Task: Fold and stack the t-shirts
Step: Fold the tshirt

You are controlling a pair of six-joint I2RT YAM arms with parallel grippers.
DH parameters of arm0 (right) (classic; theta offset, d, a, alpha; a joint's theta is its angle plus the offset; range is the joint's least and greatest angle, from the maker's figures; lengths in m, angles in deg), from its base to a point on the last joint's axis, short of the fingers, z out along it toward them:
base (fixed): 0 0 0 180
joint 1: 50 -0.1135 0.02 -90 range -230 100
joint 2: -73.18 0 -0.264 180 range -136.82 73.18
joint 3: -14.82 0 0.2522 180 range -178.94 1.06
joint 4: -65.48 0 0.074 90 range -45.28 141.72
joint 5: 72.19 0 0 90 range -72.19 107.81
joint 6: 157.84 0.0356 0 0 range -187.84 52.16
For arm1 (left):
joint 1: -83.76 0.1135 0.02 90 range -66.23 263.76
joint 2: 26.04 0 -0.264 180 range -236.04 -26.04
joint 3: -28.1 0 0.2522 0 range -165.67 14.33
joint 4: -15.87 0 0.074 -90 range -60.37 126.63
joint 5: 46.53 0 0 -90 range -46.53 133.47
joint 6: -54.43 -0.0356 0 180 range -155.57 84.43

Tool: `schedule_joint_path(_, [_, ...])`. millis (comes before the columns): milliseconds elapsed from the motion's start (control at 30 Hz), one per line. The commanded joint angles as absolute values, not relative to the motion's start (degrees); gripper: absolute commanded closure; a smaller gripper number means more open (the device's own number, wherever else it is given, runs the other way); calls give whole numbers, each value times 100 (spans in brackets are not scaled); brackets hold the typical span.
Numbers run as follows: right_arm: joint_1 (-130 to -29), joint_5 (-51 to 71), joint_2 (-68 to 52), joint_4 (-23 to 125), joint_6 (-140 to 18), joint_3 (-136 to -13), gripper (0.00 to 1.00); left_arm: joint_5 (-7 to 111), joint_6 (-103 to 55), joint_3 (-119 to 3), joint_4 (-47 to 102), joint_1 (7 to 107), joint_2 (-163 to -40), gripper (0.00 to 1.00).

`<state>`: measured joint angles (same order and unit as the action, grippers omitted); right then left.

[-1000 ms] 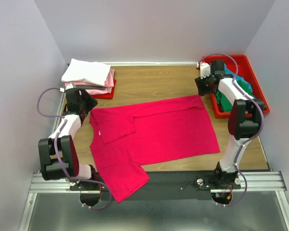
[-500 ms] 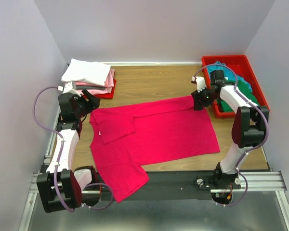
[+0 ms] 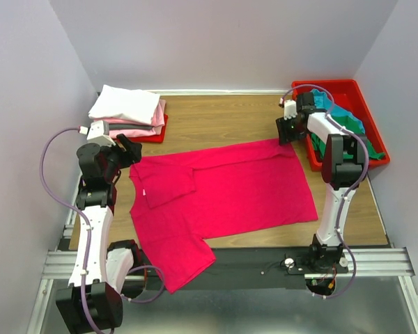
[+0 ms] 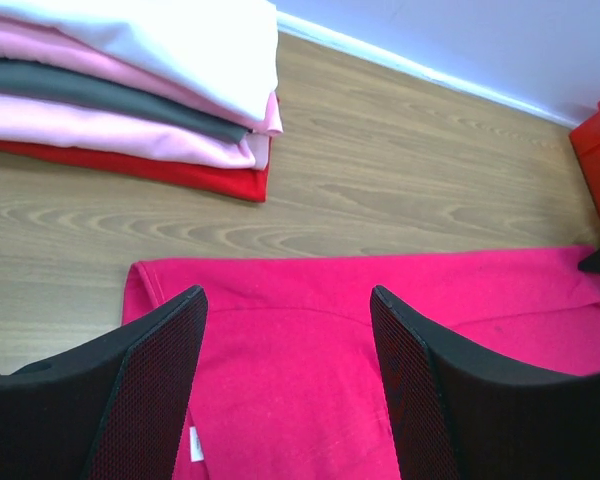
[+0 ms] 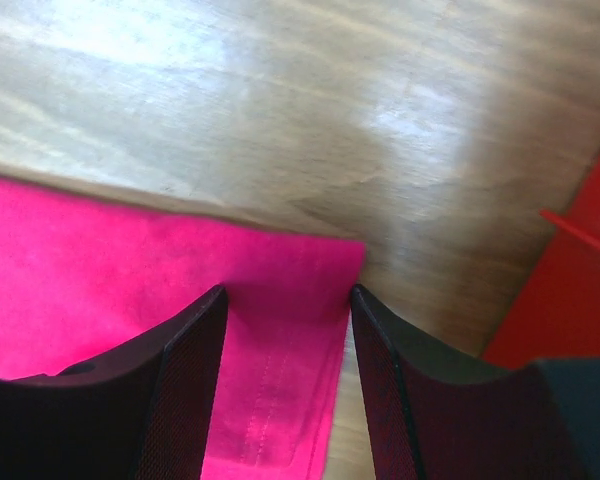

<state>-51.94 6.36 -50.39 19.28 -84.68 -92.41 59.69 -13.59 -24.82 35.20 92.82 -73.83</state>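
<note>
**A:** Moved since a second ago?
**B:** Right gripper [image 5: 288,295]: lowered at the far right corner of the crimson t-shirt [image 3: 230,188]. Left arm reared higher; left gripper [image 4: 288,300] still over the far left shoulder.
**A:** Jaws?
**B:** Both apart, nothing gripped. Right fingers straddle the corner hem.
**A:** Writing?
**B:** One white neck label [image 4: 196,443], too small to read.
**A:** Locations?
**B:** Crimson t-shirt: flat, mid-table [image 3: 216,118], one sleeve past the near edge. Folded stack [image 3: 129,111], white on top: far left corner. Teal and green shirts [image 3: 348,125]: in the tray, far right corner, right arm across its left rim.
</note>
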Motion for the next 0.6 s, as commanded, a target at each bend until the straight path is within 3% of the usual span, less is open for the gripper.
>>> schedule_joint_path(0, [-5246, 1200, -5223, 1947, -8357, -9316, 39, 6069, -1544, -2407, 3623, 9326, -7341, 26])
schedule_joint_path(200, [-5273, 1210, -5452, 1938, -8463, -9175, 42, 6078, -1527, -2302, 3517, 9326, -7192, 26])
schedule_joint_path(233, [-5264, 1174, -5478, 1947, -8463, -9175, 47, 6087, -1527, -2285, 3508, 9326, -7183, 26])
schedule_joint_path(267, [-5255, 1105, -5522, 1938, -8445, -9192, 63, 6069, -1535, -2284, 3482, 9317, -7183, 26])
schedule_joint_path(333, [-5273, 1034, -5558, 1938, -8454, -9280, 77, 6069, -1527, -2267, 3464, 9317, -7183, 26])
schedule_joint_path(467, [-5308, 1138, -5742, 1947, -8542, -9736, 88, 6078, -1535, -2267, 3429, 9326, -7191, 26])
schedule_joint_path(567, [-5352, 1358, -5918, 1938, -8621, -10342, 89, 6096, -1544, -2258, 3394, 9317, -7218, 26])
